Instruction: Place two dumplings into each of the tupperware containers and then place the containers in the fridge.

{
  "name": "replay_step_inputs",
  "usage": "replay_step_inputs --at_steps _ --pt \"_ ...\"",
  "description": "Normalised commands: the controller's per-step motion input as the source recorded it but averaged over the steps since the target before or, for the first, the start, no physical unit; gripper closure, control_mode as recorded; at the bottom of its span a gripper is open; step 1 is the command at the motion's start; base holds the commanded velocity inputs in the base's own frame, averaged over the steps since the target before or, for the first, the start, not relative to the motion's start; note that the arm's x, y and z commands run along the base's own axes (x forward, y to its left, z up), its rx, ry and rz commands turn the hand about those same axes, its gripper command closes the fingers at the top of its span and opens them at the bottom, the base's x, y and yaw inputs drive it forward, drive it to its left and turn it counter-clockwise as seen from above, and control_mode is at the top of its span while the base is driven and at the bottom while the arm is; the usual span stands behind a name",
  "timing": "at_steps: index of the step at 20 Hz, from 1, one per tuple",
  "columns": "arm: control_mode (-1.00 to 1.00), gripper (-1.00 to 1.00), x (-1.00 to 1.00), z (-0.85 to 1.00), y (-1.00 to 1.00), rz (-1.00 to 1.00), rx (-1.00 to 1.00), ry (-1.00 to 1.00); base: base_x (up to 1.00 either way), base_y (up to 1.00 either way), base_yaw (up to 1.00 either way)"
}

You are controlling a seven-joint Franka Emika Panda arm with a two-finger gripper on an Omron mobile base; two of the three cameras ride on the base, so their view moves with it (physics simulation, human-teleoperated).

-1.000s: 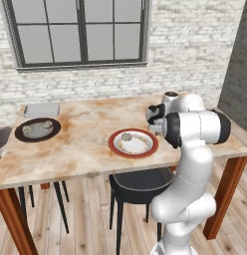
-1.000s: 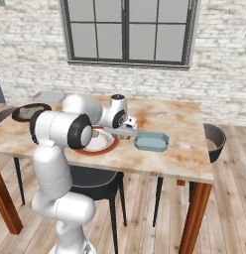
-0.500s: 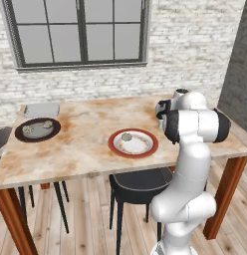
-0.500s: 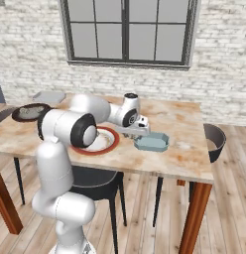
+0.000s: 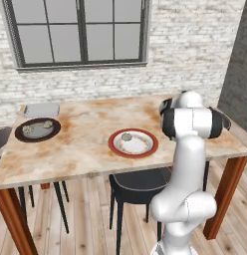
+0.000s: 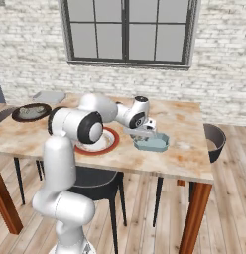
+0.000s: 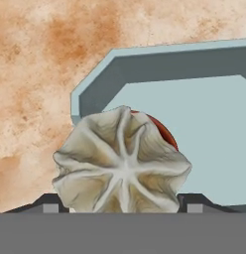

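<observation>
Dumpling (image 7: 122,163) in claw (image 6: 144,133), seemingly above container (image 6: 152,143) corner, plate (image 6: 97,143) beside it

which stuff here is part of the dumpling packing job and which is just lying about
Part of the job:
- dumpling in the hand
- container below it
- second container at the far table corner
- dumpling on red plate
- dumplings on brown plate

Lying about:
- red plate
- brown plate
- chairs
- window

Bare container (image 7: 204,144) floor beyond the dumpling (image 7: 122,163)
</observation>
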Motion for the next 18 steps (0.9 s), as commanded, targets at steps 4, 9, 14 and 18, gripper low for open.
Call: replay_step_inputs --at_steps 4,9,14,18 --pt "-1.0 -1.0 0.2 -0.06 -0.17 0.01 0.03 0.0 0.0 0.0 0.0" --pt "-1.0 -1.0 0.02 -0.19 -0.06 0.01 0.0 0.0 0.0 0.0 0.0" --pt "-1.0 -1.0 0.01 -0.19 0.0 0.0 0.0 0.0 0.0 0.0 0.0" --pt "-1.0 -1.0 0.16 0.08 0.0 0.0 0.0 0.0 0.0 0.0 0.0"
